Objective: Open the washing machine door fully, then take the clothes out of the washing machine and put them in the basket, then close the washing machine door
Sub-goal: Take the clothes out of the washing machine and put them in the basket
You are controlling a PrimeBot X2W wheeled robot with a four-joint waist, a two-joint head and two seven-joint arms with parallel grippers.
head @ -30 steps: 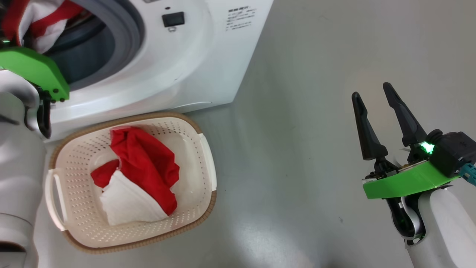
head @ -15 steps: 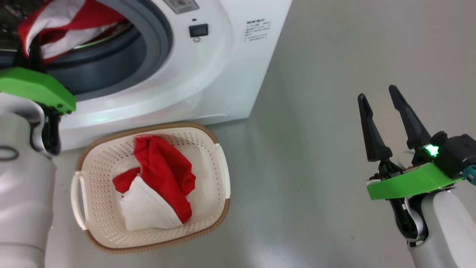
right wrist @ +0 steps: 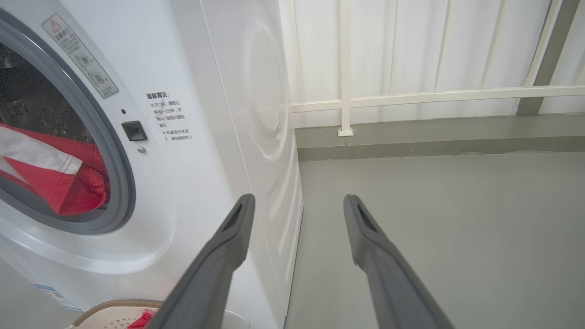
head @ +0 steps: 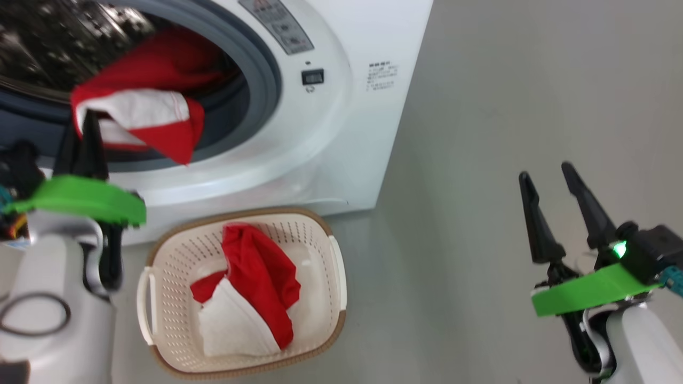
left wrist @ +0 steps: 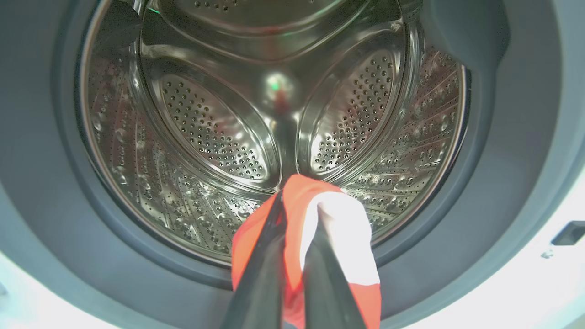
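Note:
The washing machine [head: 331, 138] stands at the upper left with its drum [left wrist: 205, 137] exposed; the washing machine door is out of view. My left gripper [head: 88, 122] is shut on a red and white garment [head: 139, 114] of the clothes, which hangs at the drum mouth over the grey rubber ring [head: 264, 96]. In the left wrist view the left gripper [left wrist: 299, 205] pinches that garment [left wrist: 347, 228] in front of the drum. More clothes [head: 256, 277] lie in the basket [head: 337, 266] on the floor below the opening. My right gripper [head: 545, 172] is open and holds nothing, far right over the floor.
Grey floor [head: 480, 240] stretches to the right of the washing machine [right wrist: 205, 91]. A white railing and wall [right wrist: 411, 96] stand behind it. My open right gripper [right wrist: 298, 201] points past the machine's front corner, with the basket rim [right wrist: 114, 304] at the lower left.
The head camera has shifted, so the whole picture slid down and right. My left gripper has drawn the garment outward over the rubber ring. The right gripper stays open and has risen a little.

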